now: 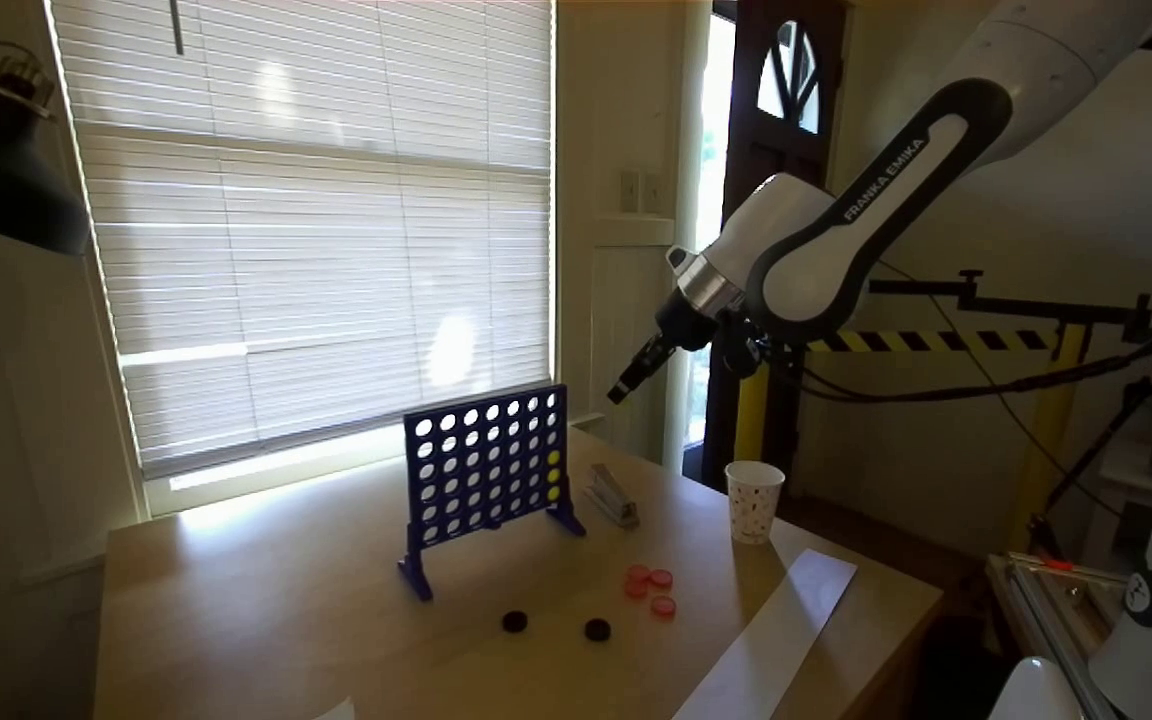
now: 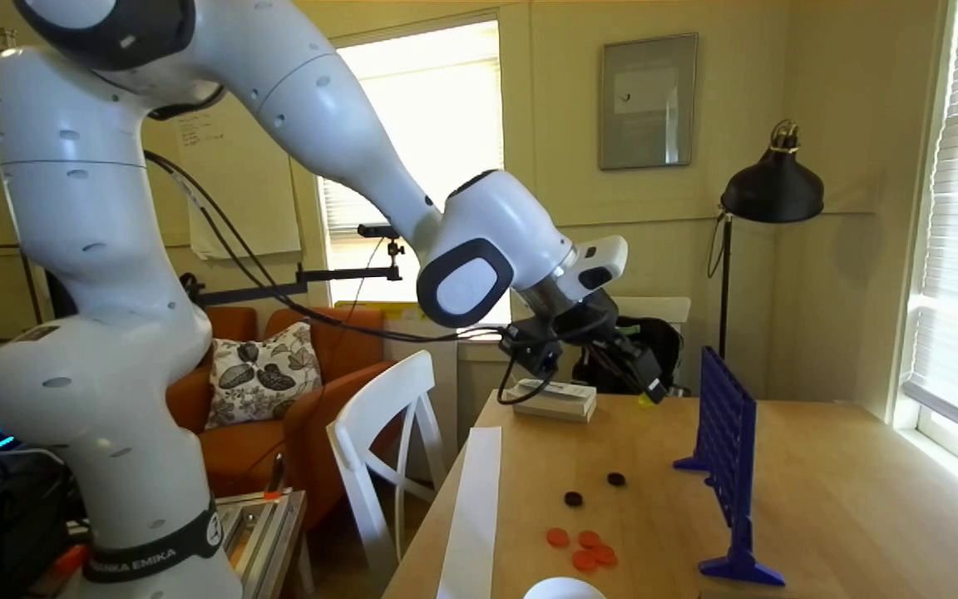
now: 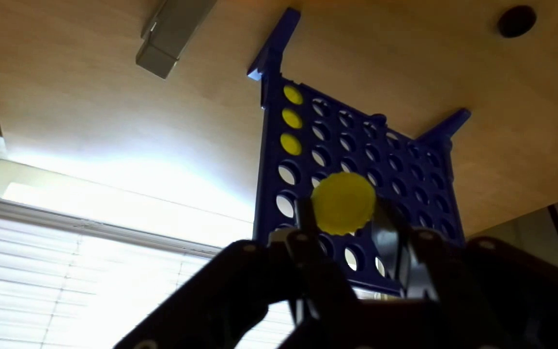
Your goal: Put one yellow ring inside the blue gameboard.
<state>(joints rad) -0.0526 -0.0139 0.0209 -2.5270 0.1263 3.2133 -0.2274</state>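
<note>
Yellow flat round token [image 3: 344, 203] sat pinched in my black two-fingered gripper [image 1: 620, 390], apart from the upright dark-blue plastic grid gameboard [image 1: 483, 466]; I judged the edgewise hold meant to free its protruding rim for slotting.

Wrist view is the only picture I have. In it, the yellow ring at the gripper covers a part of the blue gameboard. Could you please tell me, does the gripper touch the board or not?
Observer: It does not. In both exterior views a gap shows between the gripper and the blue gameboard.
Operator: Thank you. I see only one dark token. Does another one lie there, please?
Observer: Yes. Both exterior views show two dark tokens, lying apart on the table.
Operator: And does some object stand on the table which my view does not show?
Observer: Yes. In an exterior view a paper cup stands upright near the table's edge.
</note>
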